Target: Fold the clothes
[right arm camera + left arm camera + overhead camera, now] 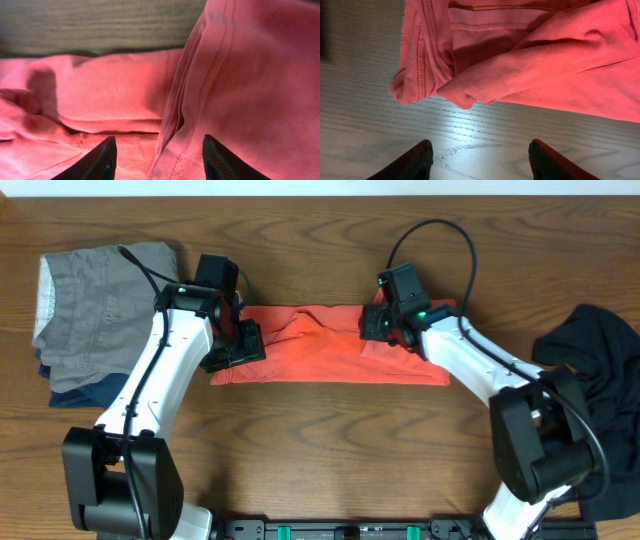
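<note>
The coral-red T-shirt (330,352) lies as a long folded band across the table's middle; no lettering shows. My left gripper (236,343) is open over its left end; in the left wrist view the fingers (480,157) hover over bare wood just short of the bunched red cloth (530,55). My right gripper (378,323) is open over the shirt's right end; its fingers (157,157) straddle a raised red fold (200,100) and are closing on it. The black garment (600,390) lies crumpled at the far right.
A grey garment (95,300) with a pale waistband lies folded at the far left on top of a navy blue one (85,390). The wooden table (320,450) runs under everything.
</note>
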### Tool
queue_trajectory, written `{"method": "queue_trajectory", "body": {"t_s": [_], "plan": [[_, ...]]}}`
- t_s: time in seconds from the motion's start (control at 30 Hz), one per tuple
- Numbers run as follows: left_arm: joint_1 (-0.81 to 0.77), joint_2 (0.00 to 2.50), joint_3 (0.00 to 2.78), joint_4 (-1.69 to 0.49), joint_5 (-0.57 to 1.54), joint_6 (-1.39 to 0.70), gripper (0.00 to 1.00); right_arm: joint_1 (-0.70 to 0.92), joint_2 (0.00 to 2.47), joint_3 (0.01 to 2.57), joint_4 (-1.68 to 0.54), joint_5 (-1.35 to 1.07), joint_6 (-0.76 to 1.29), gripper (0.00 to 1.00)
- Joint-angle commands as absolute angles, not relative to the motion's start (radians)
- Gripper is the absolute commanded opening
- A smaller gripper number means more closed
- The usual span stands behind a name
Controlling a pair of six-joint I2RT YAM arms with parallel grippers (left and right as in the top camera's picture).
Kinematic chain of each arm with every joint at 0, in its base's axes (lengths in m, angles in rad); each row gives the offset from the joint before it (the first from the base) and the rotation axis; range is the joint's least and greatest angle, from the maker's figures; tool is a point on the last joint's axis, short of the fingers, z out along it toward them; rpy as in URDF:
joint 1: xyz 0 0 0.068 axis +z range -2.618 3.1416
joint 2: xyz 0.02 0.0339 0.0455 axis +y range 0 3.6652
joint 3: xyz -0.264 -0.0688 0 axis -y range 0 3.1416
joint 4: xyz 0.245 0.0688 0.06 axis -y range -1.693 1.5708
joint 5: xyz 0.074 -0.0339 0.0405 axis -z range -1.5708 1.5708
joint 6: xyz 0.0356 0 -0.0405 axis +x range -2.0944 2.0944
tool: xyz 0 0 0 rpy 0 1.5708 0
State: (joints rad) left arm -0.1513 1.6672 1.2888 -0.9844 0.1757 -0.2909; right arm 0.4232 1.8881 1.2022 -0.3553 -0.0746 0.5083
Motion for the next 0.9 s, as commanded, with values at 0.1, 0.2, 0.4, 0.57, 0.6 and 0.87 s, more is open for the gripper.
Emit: {"method": "queue_trajectory", "body": {"t_s": [0.1,0.2,0.4,0.57,0.6,0.87], "plan": [[-0.144,1.673,1.278,-0.987,0.161,-0.282,0.63,0.451,1.986,1.202,-0.360,-0.006,0.517,0.50],[-0.144,1.673,1.278,-0.987,0.161,-0.282,0.64,0.452,2.013,1.202,-0.360,0.000,0.521,0.45],[-0.144,1.673,1.278,-0.986,0.160,-0.282,0.63,0.448,1.999,1.203,-0.372,0.003,0.520,0.24],[-0.144,1.673,1.278,-0.986,0.161,-0.282,0.64,0.434,1.967,1.204,-0.387,0.004,0.520,0.03],[-0.144,1.673,1.278,-0.986,0.160,-0.282,0.64,0.430,1.959,1.204,-0.389,0.004,0.520,0.01],[-0.144,1.673,1.278,-0.986,0.161,-0.282,0.63,0.416,1.873,1.205,-0.435,-0.059,0.435,0.01]]}}
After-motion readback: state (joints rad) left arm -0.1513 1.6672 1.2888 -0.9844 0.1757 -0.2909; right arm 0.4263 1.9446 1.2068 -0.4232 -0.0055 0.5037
